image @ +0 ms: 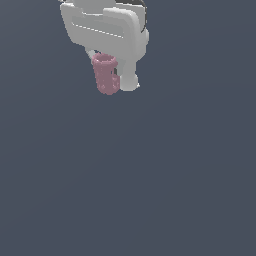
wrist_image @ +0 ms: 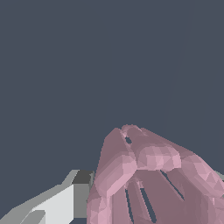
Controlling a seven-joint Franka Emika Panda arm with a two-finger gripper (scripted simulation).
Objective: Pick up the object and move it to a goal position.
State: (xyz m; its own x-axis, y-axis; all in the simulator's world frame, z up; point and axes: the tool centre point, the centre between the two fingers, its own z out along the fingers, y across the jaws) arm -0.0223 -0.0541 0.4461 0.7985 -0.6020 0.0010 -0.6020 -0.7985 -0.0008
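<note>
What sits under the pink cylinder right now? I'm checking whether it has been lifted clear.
Only plain dark background shows below the pink cylinder, held in the gripper. The far finger is hidden behind it.

One white gripper [image: 116, 75], one pink ribbed cylinder [image: 105, 74]

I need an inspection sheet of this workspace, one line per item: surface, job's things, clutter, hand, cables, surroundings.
Surface: plain dark blue-grey ground fills both views; no edge or marking visible.
Job's things: pink ribbed cylinder, roughly upright, hanging from the hand in the exterior view; the wrist view shows its bumpy pink body very close to the camera. No goal marker seen.
Clutter: nothing seen.
Hand: white hand at the top of the exterior view, shut on the pink ribbed cylinder; one finger shows on the exterior view's right of it, the other is mostly hidden.
Cables: nothing seen.
Surroundings: nothing seen beyond the uniform background.
</note>
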